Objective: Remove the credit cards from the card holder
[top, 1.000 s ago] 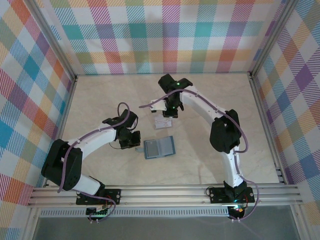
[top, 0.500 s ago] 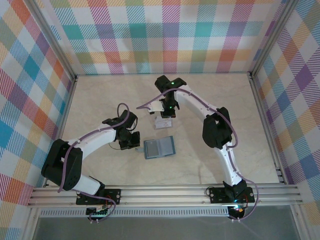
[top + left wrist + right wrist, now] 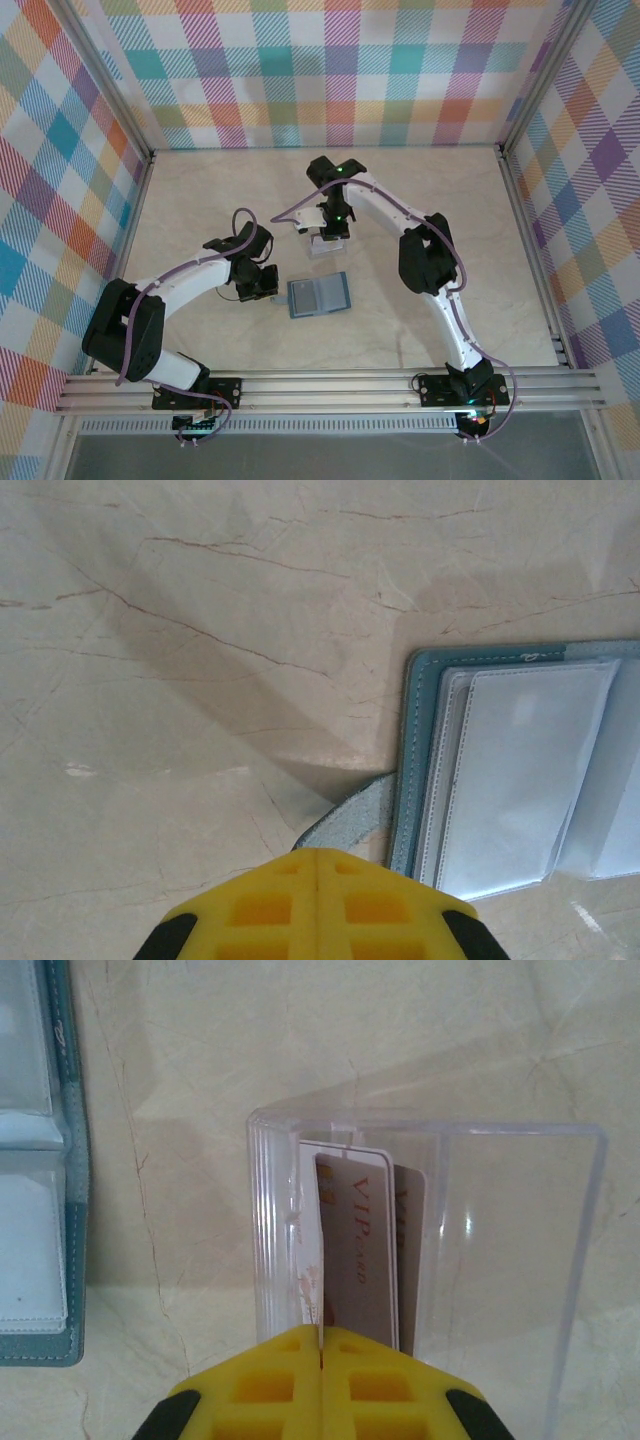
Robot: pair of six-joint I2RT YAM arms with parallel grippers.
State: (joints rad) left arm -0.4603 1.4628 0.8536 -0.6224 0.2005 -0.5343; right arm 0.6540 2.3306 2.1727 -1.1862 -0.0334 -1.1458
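Currently holder (image 3: 319, 296) lies open, long axis crosswise; left gripper (image 3: 318, 865), jaws closed, at its tab (image 3: 345, 815), nearer; right gripper (image 3: 321, 1340), closed, beyond, over cards (image 3: 355, 1240).

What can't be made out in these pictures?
- Right wrist view: the credit cards' lower ends, behind the right claw; their count in the clear box unclear.
- Left wrist view: the card holder's far side, cut off by the picture's edge; its tab end, under the left claw.
- Top view: card print, too small.
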